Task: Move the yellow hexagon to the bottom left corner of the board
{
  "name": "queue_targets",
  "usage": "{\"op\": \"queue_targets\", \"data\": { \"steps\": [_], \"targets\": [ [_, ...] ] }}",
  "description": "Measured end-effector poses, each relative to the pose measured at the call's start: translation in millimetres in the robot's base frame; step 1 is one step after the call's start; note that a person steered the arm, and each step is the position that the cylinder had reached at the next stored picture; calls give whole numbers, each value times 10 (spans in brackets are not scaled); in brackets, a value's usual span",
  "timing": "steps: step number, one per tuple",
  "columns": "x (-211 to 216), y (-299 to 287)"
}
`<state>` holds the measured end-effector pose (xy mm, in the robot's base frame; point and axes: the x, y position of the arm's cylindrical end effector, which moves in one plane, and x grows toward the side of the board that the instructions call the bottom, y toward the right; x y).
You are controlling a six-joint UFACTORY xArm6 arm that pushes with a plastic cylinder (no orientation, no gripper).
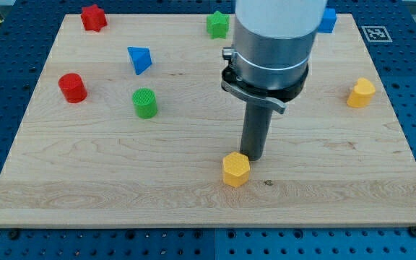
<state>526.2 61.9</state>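
The yellow hexagon [235, 170] sits on the wooden board [121, 180], a little right of the middle and near the view's bottom edge. My tip [253, 157] is the lower end of the dark rod, just to the upper right of the yellow hexagon, touching it or nearly so. The arm's grey body [273, 43] rises above the rod and hides part of the board behind it.
A red star [93, 17] lies at top left, a red cylinder [71, 87] at left, a blue triangle [139, 59] and green cylinder [144, 102] left of centre. A green block [217, 24] and blue block [328, 20] lie at top, another yellow block [360, 92] at right.
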Motion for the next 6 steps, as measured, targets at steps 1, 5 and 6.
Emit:
{"op": "queue_targets", "data": {
  "steps": [1, 5, 6],
  "targets": [
    [0, 9],
    [223, -286],
    [235, -562]
  ]
}}
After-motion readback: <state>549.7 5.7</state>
